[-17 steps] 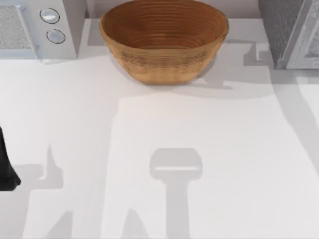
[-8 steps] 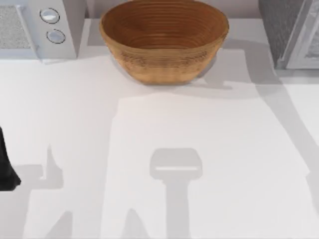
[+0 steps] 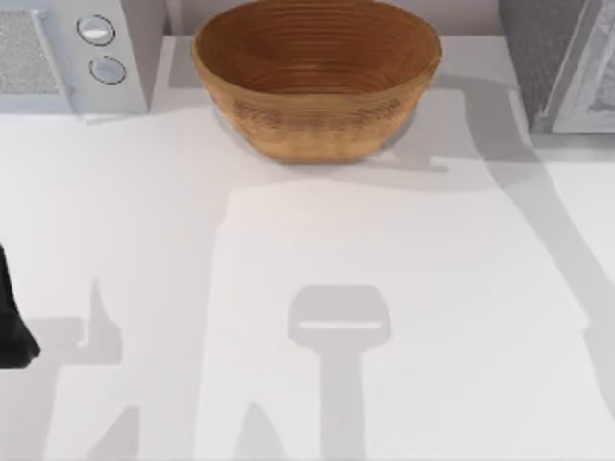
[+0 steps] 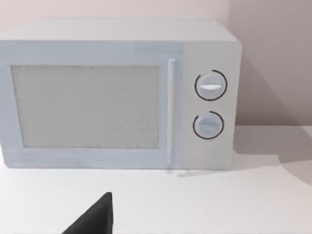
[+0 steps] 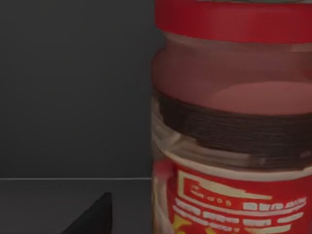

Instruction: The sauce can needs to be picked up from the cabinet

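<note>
The sauce can [image 5: 234, 126] stands upright inside the dark cabinet [image 5: 73, 97]. It has a red lid, a dark band below it and a red label with pale print, and it is very close in the right wrist view. A dark tip of my right gripper [image 5: 92, 217] lies just beside the can, low over the shelf floor. I cannot tell whether they touch. The cabinet [image 3: 543, 58] is the grey box at the table's back right. My left arm [image 3: 10, 327] is parked at the left edge, and its gripper [image 4: 92, 217] faces the microwave.
A large woven bowl [image 3: 315, 77] sits at the back middle of the white table [image 3: 288, 240]. A white microwave [image 3: 67, 53] with two dials stands at the back left, seen front-on in the left wrist view [image 4: 117, 92].
The arm shadow on the right side of the table has slid left, toward the middle of the table. The left arm, bowl and microwave have not moved.
</note>
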You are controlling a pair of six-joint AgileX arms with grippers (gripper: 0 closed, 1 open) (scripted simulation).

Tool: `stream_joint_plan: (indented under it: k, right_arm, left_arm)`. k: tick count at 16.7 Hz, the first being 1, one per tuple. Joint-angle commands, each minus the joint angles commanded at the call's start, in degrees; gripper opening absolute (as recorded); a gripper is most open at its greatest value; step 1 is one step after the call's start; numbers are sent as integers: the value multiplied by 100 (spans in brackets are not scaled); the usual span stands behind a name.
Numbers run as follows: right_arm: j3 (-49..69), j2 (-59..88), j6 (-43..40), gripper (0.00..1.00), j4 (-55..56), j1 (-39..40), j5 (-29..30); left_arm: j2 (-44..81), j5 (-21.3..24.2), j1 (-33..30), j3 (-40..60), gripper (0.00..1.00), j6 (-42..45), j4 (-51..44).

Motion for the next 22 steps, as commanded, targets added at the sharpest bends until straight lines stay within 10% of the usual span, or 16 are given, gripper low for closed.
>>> stream_joint_plan:
  k: [14,22]
  right_arm:
    - [1656,1362,-7,100,-270,-286,-272]
    - [1656,1362,-7,40,-270,-286,-272]
  left_arm:
    - [0,0,0,0,100,0,0]
    - [0,0,0,0,100,0,0]
